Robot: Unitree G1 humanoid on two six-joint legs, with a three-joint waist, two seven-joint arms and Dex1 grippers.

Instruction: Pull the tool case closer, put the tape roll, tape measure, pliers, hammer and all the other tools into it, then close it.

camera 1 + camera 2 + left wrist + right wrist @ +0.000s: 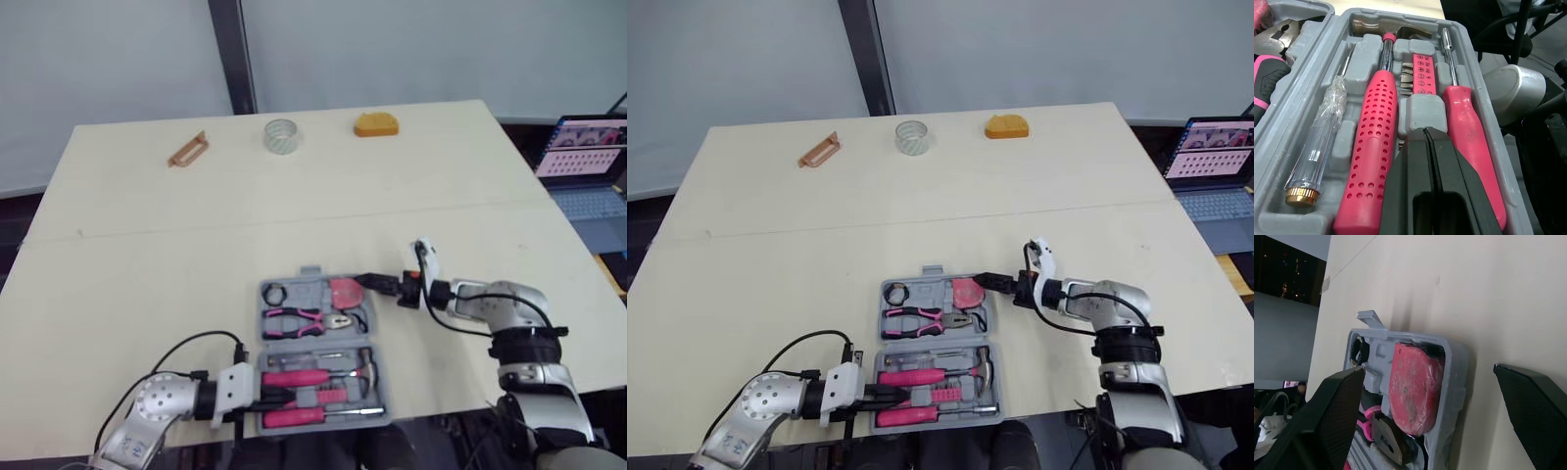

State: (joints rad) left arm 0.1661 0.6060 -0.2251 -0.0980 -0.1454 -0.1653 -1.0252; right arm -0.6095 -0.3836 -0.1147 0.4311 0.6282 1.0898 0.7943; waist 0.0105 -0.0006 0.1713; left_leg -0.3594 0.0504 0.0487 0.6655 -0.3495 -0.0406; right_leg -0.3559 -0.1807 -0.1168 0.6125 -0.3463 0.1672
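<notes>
The grey tool case (313, 343) lies open near the table's front edge. Its far half holds a black tape roll (273, 293), a pink tape measure (345, 290) and pink-handled pliers (304, 320). The near half holds the hammer (323, 376), a pink screwdriver (1469, 142), a clear-handled screwdriver (1317, 152) and a row of bits (1420, 78). My left gripper (1426, 132) is shut with nothing in it, reaching into the near half from the left over a grey block. My right gripper (1427, 369) is open at the case's far right corner, one finger on each side of the tape measure (1413, 391).
At the table's far side lie a brown handle-shaped piece (187, 149), a translucent ribbed roll (281, 135) and an orange block (377, 123). A laptop (588, 157) stands off the table to the right. The case's near wall sits close to the front edge.
</notes>
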